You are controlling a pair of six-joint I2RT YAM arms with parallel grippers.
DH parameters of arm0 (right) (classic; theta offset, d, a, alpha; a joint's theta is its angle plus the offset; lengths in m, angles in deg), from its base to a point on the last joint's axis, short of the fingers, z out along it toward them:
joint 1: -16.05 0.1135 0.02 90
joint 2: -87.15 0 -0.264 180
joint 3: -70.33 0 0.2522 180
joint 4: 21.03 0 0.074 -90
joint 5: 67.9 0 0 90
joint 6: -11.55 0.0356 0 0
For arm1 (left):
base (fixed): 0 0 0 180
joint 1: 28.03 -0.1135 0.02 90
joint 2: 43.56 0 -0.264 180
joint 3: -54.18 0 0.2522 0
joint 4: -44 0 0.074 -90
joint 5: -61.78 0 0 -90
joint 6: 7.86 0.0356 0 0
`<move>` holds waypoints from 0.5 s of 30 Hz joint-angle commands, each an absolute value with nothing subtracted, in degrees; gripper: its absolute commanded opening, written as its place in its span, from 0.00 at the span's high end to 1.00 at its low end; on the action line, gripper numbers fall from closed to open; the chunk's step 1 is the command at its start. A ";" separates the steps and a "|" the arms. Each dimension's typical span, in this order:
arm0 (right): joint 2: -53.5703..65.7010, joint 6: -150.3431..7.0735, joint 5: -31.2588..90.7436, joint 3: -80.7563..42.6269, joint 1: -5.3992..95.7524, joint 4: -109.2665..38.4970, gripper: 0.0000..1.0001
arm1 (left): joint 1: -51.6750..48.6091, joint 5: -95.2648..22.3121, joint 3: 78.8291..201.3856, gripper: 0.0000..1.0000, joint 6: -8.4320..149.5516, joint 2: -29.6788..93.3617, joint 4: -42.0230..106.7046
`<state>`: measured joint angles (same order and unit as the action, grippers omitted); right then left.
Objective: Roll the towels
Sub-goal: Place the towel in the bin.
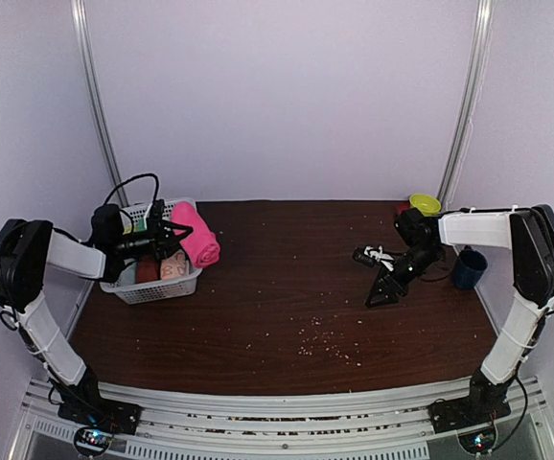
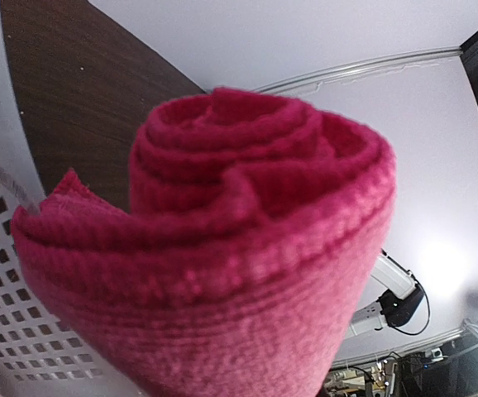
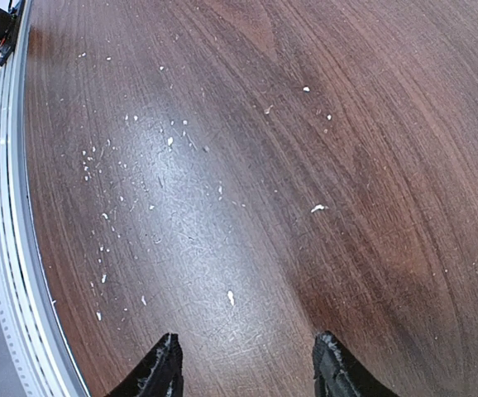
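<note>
Hot pink towel: we see the plain hot pink cloth towel point(image 1: 196, 233) rolled into a thick tube. It lies along the right rim of the white plastic mesh basket point(image 1: 152, 292) at the left rear of the table.
Close view of the roll: from the left wrist, the spiral end of the pink towel point(image 2: 247, 248) fills nearly the whole frame, with the basket's mesh wall point(image 2: 7, 273) at lower left.
Left gripper: we find the left gripper point(image 1: 169, 234) over the basket, right beside the near end of the pink roll. Its fingers are hidden in its own camera and too small from above, so we cannot tell whether it grasps the towel or has let go.
Other towels: a peach-orange towel with a pale pattern point(image 1: 173, 266) sits inside the basket against its front wall. We make out more cloth beside it, possibly brown and pale green, but it is too small to be sure.
Right gripper: the right gripper point(image 1: 384, 292) hangs low over the dark brown wooden table point(image 1: 287, 287) on the right side, well apart from the basket. Its two black fingertips point(image 3: 163, 368) stand apart with bare wood between them, grasping nothing.
Table surface: small pale crumbs point(image 3: 107, 165) lie scattered across the wood.
Right edge: a dark blue cup point(image 1: 469, 268) and a yellow-green bowl point(image 1: 425, 203) stand near the right arm.
</note>
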<state>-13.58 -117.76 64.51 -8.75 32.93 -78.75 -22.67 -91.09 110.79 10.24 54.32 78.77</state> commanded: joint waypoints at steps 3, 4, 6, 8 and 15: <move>-13.29 -118.61 64.90 -10.14 32.57 -79.28 0.46 | -25.55 -93.17 119.67 0.82 31.64 53.61 50.88; -13.40 -118.69 64.90 -10.14 32.57 -79.34 0.46 | -25.65 -93.09 121.45 0.82 34.12 53.70 46.23; -13.48 -118.78 64.99 -10.18 32.56 -79.56 0.46 | -26.22 -93.13 124.79 0.82 39.45 54.27 38.05; -13.49 -118.87 65.00 -10.23 32.57 -79.66 0.46 | -26.83 -92.91 127.97 0.82 44.06 55.05 31.07; -13.40 -118.68 64.93 -10.22 32.57 -79.53 0.47 | -27.00 -91.98 134.23 0.86 57.99 59.89 12.04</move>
<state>-13.58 -118.17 64.51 -8.79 32.93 -78.91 -26.64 -91.72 131.73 45.54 56.75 27.32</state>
